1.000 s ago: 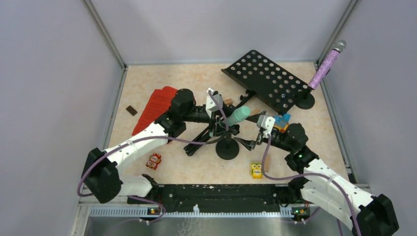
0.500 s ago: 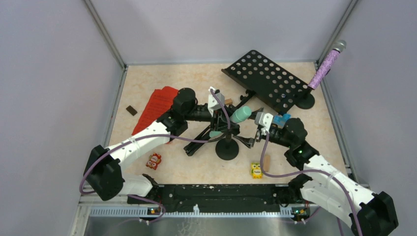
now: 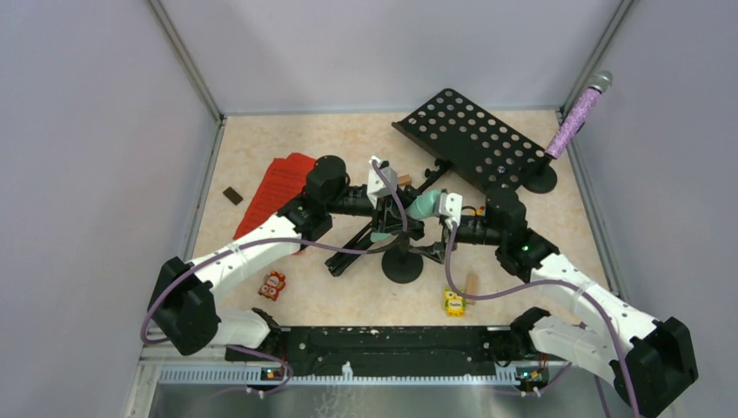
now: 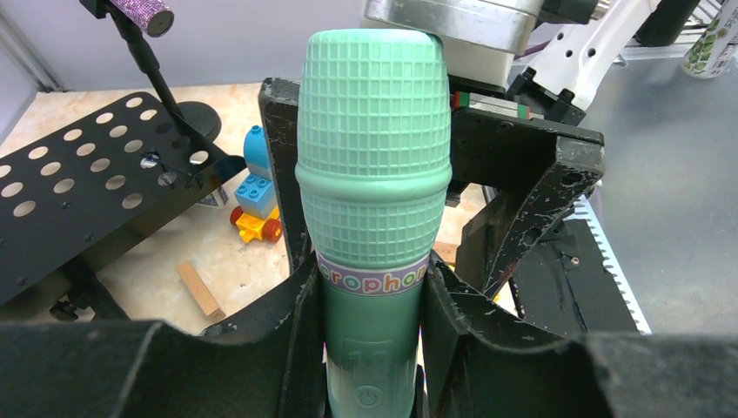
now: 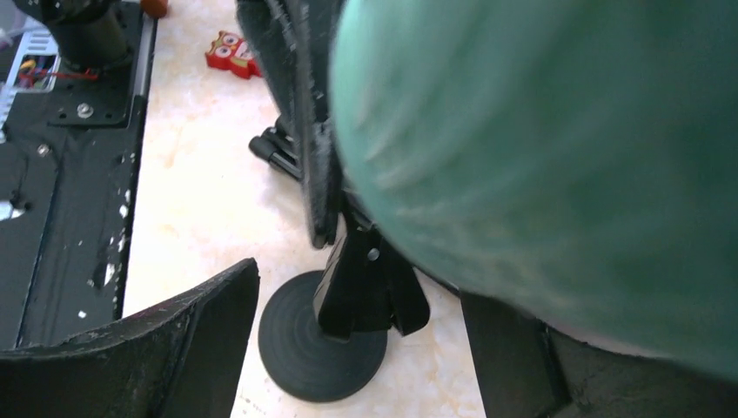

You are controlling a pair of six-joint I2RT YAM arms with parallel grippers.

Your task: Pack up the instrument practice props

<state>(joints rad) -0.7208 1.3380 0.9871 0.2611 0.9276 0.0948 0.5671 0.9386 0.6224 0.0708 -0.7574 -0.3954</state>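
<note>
Mint-green microphone [image 4: 374,174] head aimed far-right, left claw [image 4: 370,296] clamped on handle, right claw [image 5: 357,292] spread open

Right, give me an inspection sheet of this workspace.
Surface: beige tabletop, props scattered.
Job's things: mint mic in left tool; purple mic upright in rear holder; rack tilted at rear; red pages left; free holder centre.
Clutter: red owl, yellow owl, dark block, brick toy.
Grippers: left tool shut on mint mic; right tool open, near its head.
Cables: purple cables looped along both arms.
Surroundings: grey walls on three sides.
</note>
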